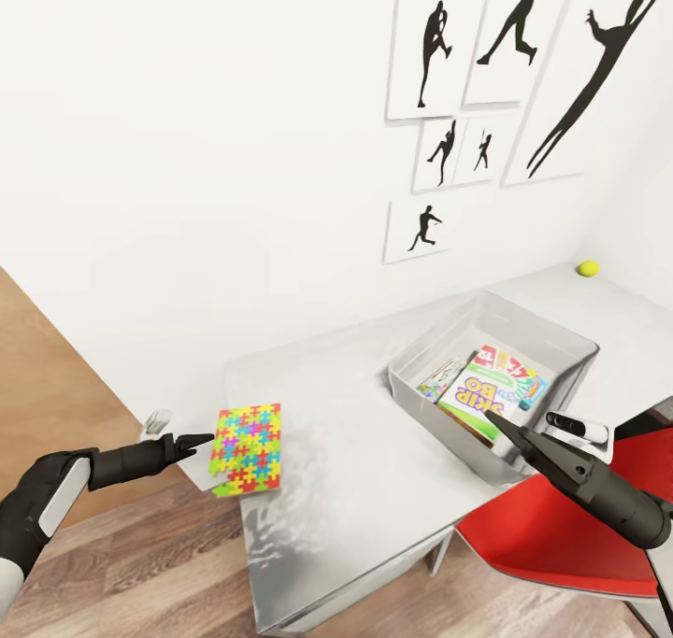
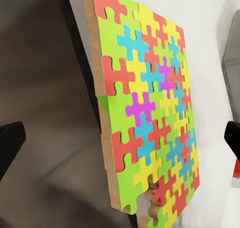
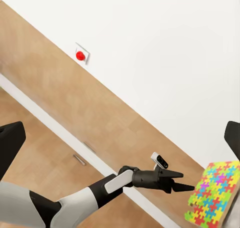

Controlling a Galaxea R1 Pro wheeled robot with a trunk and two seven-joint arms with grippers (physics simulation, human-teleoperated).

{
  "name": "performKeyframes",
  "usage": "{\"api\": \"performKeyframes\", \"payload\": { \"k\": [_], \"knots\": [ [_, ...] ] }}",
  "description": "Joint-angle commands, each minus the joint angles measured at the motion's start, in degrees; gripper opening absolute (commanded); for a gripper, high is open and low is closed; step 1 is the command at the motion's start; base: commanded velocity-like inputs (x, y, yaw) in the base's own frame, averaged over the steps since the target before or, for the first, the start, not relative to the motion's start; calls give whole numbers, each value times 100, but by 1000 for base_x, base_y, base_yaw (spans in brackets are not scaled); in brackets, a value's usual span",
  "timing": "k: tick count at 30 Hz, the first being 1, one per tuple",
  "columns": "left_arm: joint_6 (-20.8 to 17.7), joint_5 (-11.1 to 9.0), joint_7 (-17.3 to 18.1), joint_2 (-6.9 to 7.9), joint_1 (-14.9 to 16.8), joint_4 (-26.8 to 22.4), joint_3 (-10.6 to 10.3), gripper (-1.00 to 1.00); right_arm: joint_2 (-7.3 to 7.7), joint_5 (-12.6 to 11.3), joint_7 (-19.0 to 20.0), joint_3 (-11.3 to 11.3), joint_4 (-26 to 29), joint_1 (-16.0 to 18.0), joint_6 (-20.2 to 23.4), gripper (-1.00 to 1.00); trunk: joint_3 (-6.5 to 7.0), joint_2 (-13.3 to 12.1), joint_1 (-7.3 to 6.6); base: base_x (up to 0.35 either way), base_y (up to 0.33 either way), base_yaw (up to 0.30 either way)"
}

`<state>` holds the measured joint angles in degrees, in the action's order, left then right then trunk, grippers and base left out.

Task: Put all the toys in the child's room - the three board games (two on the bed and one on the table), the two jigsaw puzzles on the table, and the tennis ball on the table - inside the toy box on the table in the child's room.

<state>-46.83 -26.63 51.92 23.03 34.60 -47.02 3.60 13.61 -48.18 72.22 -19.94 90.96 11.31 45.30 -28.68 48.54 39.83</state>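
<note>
jigsaw puzzle [image 1: 247, 449] on table [image 1: 355, 451] edge, games in toy box [image 1: 551, 334]

puzzle [image 1: 247, 448] at table [image 1: 355, 451] edge — games [image 1: 491, 388] in bin [image 1: 439, 339]

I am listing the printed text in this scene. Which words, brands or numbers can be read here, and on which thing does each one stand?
"SKIP BO": on the white game box lying in the grey toy box, seen upside down.
Red and white digits on the game box behind it: not clearly legible.
Small green box beside them: print too small to read.
Jigsaw puzzle and wall pictures: no text.
</note>
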Motion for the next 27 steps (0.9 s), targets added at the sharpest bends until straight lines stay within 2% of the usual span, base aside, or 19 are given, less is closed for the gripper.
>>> {"api": "performKeyframes", "payload": {
  "k": [1, 8, 19, 25, 27],
  "knots": [
    [-29, -7, 11, 0, 3, 0, 3, 100, 1, -22, 1, 1, 0, 3, 41, 100, -6, 4, 1, 0, -72, 0],
    [-28, -1, 19, 0, 3, 0, 7, 100, 0, -21, 2, 8, 0, 3, 40, 100, -6, 4, 1, 0, -128, 0],
    [-69, 8, 5, 3, 3, 0, 9, 100, 1, -18, 2, 3, 0, 3, 40, 100, -6, 4, 1, 0, -15, 0],
    [-79, 7, 3, 1, 3, 0, 9, 100, 1, -17, 2, 6, 0, 3, 40, 100, -113, 245, 132, 0, 0, 0],
    [-80, 7, 3, 1, 3, 0, 9, 100, 1, -18, 2, 6, 0, 3, 40, 100, -113, 245, 132, 0, 0, 0]
  ]
}}
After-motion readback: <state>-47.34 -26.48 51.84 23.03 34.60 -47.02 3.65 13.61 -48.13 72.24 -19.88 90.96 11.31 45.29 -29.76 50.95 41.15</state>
